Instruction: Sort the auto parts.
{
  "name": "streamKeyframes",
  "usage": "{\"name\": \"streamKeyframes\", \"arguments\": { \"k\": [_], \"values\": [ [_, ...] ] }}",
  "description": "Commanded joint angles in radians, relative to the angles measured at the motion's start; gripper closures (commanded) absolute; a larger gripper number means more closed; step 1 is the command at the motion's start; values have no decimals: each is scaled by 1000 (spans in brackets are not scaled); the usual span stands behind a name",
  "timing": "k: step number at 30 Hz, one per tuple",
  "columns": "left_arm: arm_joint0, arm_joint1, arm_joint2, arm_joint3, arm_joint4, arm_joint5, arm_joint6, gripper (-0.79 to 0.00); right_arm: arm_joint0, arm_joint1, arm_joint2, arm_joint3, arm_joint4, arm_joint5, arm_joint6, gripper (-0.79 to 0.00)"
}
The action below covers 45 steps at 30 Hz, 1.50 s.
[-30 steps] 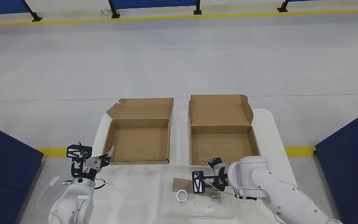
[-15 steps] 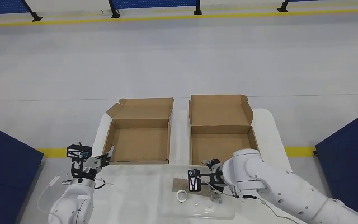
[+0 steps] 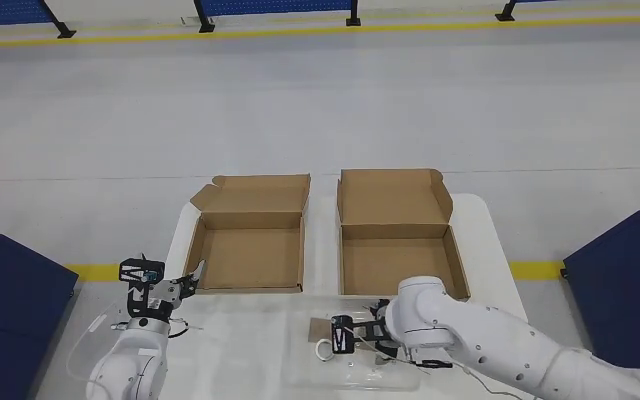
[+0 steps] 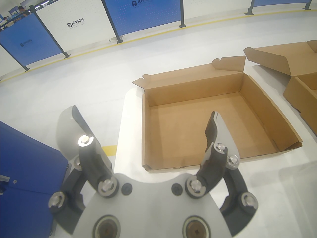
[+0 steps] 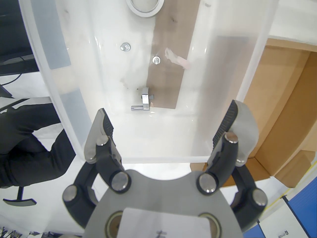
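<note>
Right gripper (image 5: 168, 110) (image 3: 377, 332) hangs above a clear plastic tray (image 5: 49, 75) (image 3: 365, 378) at the table's near edge, its jaws spread wide with nothing between them. Left gripper (image 4: 143, 111) (image 3: 192, 280) sits at the table's left side near the front corner of the left box, equally wide open and holding nothing. Underneath is a white table (image 3: 320, 250) (image 4: 128, 125) with rounded corners, standing on a pale grey floor crossed by a yellow line (image 3: 300, 30). Blue and white partition panels (image 4: 141, 6) on black stands run along the far side of the room, and dark blue panels (image 3: 25, 290) flank the table. Two open cardboard boxes lie side by side at the back of the table, flaps folded outward: the left box (image 3: 250, 258) (image 4: 198, 130) and the right box (image 3: 395, 265) (image 5: 284, 100), each showing its bare cardboard floor. The tray lies just in front of the right box and holds the auto parts. A metal ring (image 5: 145, 14) (image 3: 324, 350) lies at the end farthest from the right gripper. Two small flanged nuts (image 5: 125, 47) and (image 5: 156, 60) sit near the middle, and a small angled metal bracket (image 5: 145, 100) lies closest to the gripper. A brown cardboard strip (image 5: 173, 50) runs lengthwise along the tray's floor, with a pale scrap of tape (image 5: 177, 59) on it; whether the strip is inside or beneath the tray cannot be told.
</note>
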Motion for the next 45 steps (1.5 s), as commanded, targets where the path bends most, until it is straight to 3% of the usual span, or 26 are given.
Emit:
{"name": "streamKeyframes", "arguments": {
  "k": [1,16,23,45],
  "values": [
    [0,0,0,0,0,0,0,-785,24,-8,-29,18,26,23,23,-785],
    [0,0,0,0,0,0,0,-785,64,-29,-81,77,71,27,26,-785],
    [0,0,0,0,0,0,0,-785,31,-36,-92,120,11,33,-27,-785],
    [0,0,0,0,0,0,0,-785,-4,-58,-115,167,-44,7,-33,-785]
  ]
}}
